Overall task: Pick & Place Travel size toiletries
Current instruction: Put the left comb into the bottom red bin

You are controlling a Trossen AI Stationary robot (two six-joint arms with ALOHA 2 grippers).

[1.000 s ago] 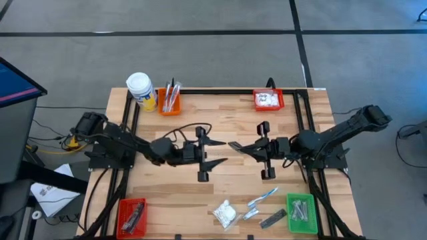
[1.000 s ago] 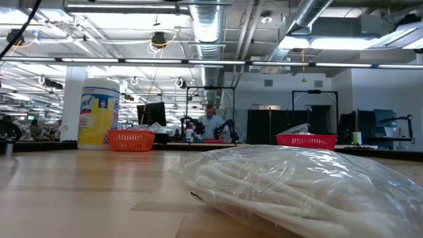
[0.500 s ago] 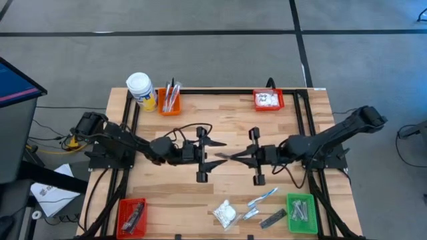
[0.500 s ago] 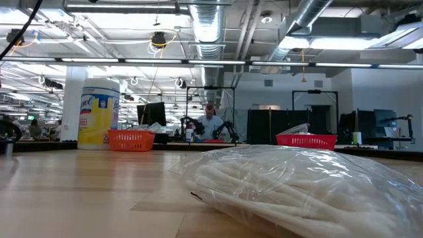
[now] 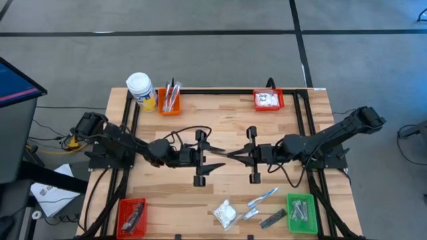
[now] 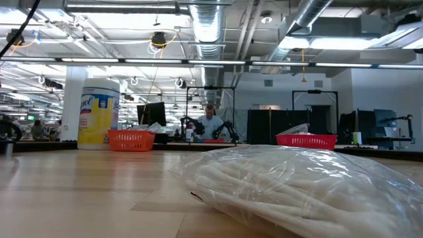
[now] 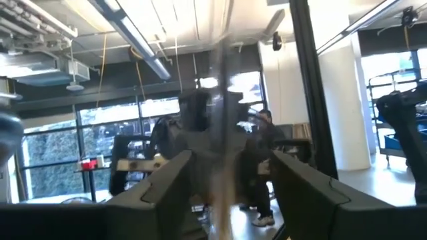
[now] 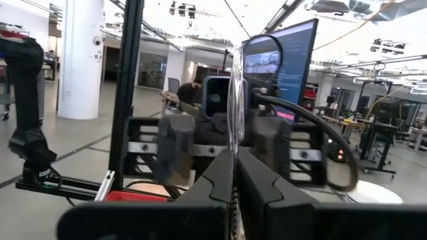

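The right gripper (image 8: 235,157) has its fingers pinched on a thin shiny packet (image 8: 235,100), held on edge over the middle of the bench (image 5: 167,200). The left gripper (image 7: 230,160) faces it, fingers wide around the packet, probably to take it. More toiletries (image 5: 225,213) lie at the near right.

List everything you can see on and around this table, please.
jar: one, yellow, white cap, far left corner
orange bin: one, beside the jar, holds toothbrushes
red bins: two; far right with white packets, near left with dark bars
green bin: one, near right, holds silvery sachets
loose packet, loose toothbrush, loose sachet, loose bar: one each, near edge
people: several, in the room around the table
left hand: open, mid-table
right hand: shut on slim clear item
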